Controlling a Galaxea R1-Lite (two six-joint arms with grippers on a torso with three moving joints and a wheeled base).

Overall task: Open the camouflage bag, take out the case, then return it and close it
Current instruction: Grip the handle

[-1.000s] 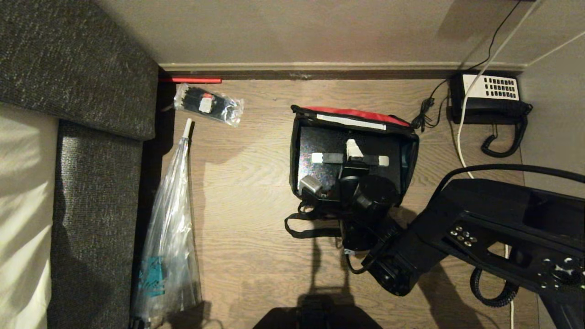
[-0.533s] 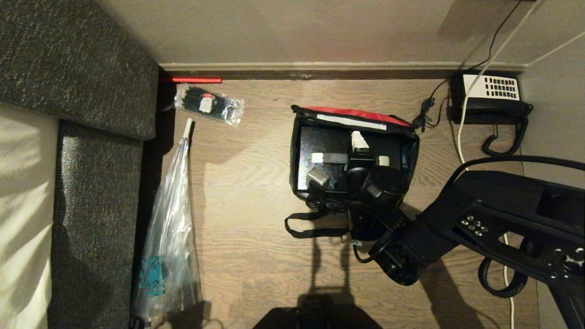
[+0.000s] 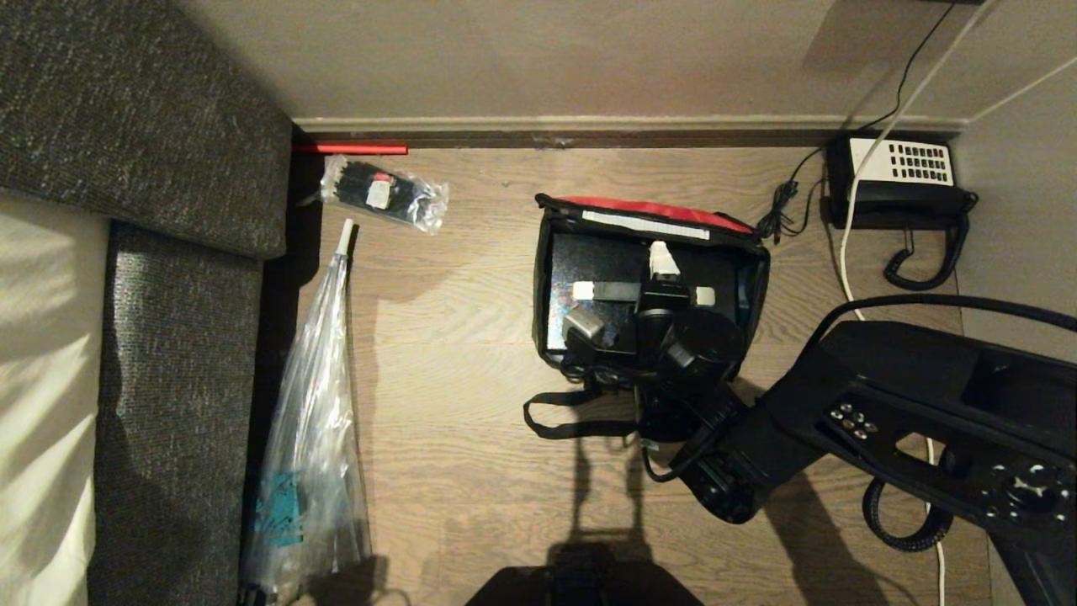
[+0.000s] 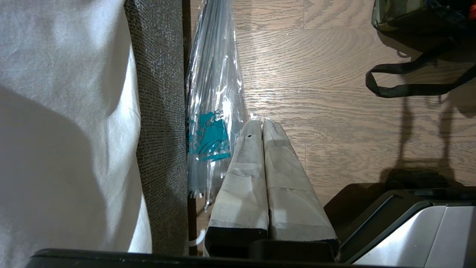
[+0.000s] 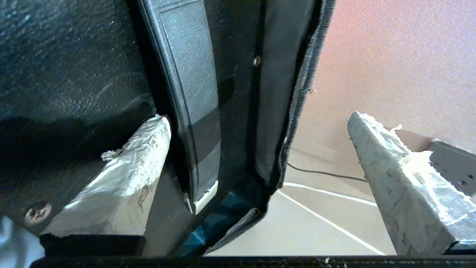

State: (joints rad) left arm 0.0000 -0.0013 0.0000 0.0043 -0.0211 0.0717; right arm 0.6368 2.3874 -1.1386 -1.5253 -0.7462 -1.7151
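Wooden floor [image 3: 471,353] held the camouflage bag [image 3: 545,252]; the right gripper [image 3: 665,282] hid part of the case [image 3: 589,252], jaws released; a telephone [image 3: 900,181] lay beyond.

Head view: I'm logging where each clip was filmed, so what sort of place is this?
Probably a hotel room or bedroom: wood-look floor, a desk telephone by the wall, and a grey upholstered bed or sofa with white bedding.

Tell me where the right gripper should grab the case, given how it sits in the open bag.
Probably the strap-like handle across the case's top face, from straight above. The case fills the camouflage bag nearly wall to wall, so its sides look unreachable. The right gripper is open above it, both fingers over the case.
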